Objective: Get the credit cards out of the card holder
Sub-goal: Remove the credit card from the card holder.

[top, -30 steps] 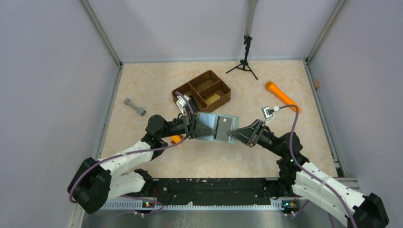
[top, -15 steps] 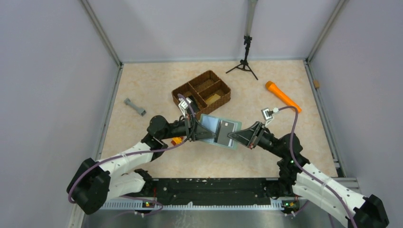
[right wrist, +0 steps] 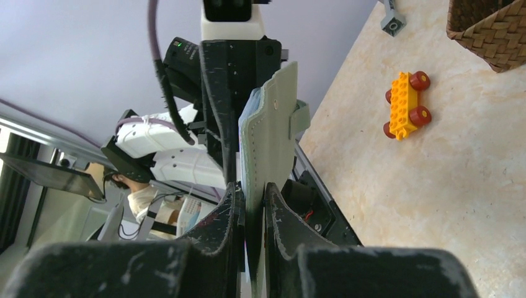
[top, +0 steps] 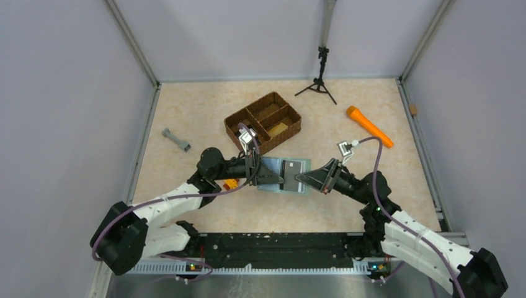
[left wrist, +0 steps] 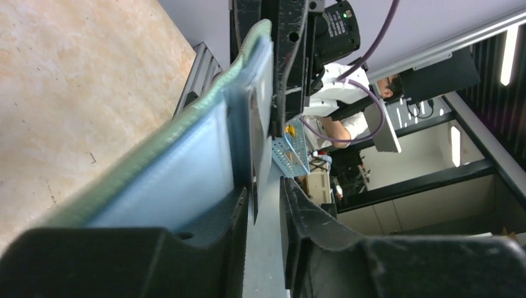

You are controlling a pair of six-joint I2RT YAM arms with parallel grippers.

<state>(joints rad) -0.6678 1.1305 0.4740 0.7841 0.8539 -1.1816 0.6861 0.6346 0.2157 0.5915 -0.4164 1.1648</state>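
Observation:
The card holder [top: 273, 166] hangs open above the table between my two grippers. A dark grey credit card [top: 289, 174] lies on its inner face. My right gripper [top: 302, 179] is shut on the holder's right edge; in the right wrist view the grey-green flap [right wrist: 268, 143] with its small tab sits pinched between the jaws [right wrist: 253, 189]. My left gripper [top: 268, 176] is at the holder's left side. In the left wrist view its jaws [left wrist: 263, 192] stand apart around a thin card edge [left wrist: 253, 161], with a gap on the right. The pale blue pocket [left wrist: 180, 180] lies outside the left finger.
A brown woven basket [top: 263, 122] stands just behind the holder. A yellow toy car with red wheels [top: 230, 183] lies under my left arm and also shows in the right wrist view [right wrist: 406, 104]. An orange torch [top: 368, 126], a grey bar [top: 176, 139] and a small tripod [top: 319, 81] lie further off.
Both grippers and the open holder have moved together toward the near edge of the table. The holder now sits lower in the top view and further from the basket.

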